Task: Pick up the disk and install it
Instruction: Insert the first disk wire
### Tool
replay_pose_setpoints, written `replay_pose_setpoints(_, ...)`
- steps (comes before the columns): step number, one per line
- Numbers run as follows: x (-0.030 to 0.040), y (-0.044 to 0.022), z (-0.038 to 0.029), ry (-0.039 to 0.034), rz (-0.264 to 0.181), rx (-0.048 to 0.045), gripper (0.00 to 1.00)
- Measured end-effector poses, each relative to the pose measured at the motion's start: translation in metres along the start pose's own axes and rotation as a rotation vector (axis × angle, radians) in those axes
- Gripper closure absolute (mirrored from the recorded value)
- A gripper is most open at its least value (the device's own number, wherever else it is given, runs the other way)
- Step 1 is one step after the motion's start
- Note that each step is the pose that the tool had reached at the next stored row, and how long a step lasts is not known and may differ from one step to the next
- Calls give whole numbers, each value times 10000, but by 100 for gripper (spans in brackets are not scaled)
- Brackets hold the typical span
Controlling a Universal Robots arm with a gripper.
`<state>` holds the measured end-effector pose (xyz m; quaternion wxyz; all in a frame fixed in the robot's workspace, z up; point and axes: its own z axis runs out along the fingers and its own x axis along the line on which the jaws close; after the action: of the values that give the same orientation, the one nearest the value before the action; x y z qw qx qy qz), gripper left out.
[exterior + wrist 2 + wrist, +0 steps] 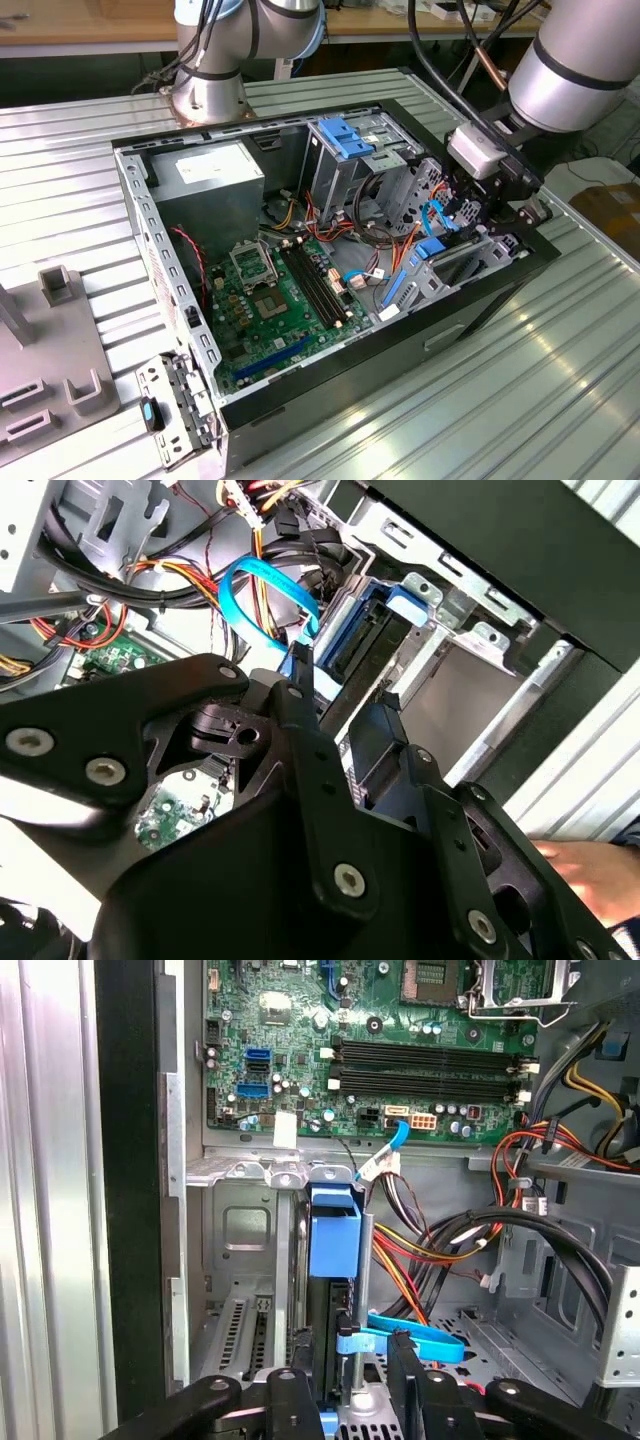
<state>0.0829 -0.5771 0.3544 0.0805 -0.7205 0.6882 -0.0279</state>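
The table (80, 130) is ribbed metal, and at the exterior view's left edge I see a grey fixture (60, 290) standing on it. Beside this lies the open case (470, 320), with its interior facing up. Inside it, the power supply (205, 175) occupies the far corner toward the exterior view's left, and the motherboard (270, 310) lies flat next to it. Further toward the right, a tall metal cage (335, 175) stands upright, carrying a light-blue latch (340, 135) on top. Next comes the disk (428, 248), which stands on edge in the drive bay at the case's end on the exterior view's right, with its blue rails visible above the bay frame. The gripper (472, 225) hangs directly over this bay, carried by the arm (580, 60), which enters from the upper right. In the first wrist view, the disk (333, 1235) sits edge-on in the bay, blue carrier above and dark body below. The gripper (345, 1360) straddles its near edge. The fingers (405, 1380) stand apart, one on each side of the disk, and a gap shows between one finger and the carrier, so I read no grip. A thin blue cable (420, 1342) lies just beside that finger. In the second wrist view, the gripper (345, 705) points at the disk (372, 645) in its bay, and the blue cable (260, 580) loops near it.
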Motion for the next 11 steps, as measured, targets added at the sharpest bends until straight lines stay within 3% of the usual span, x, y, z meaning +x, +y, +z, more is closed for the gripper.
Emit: replay_pose_setpoints(11, -1, -12, -11, -28, 5, 1, 58)
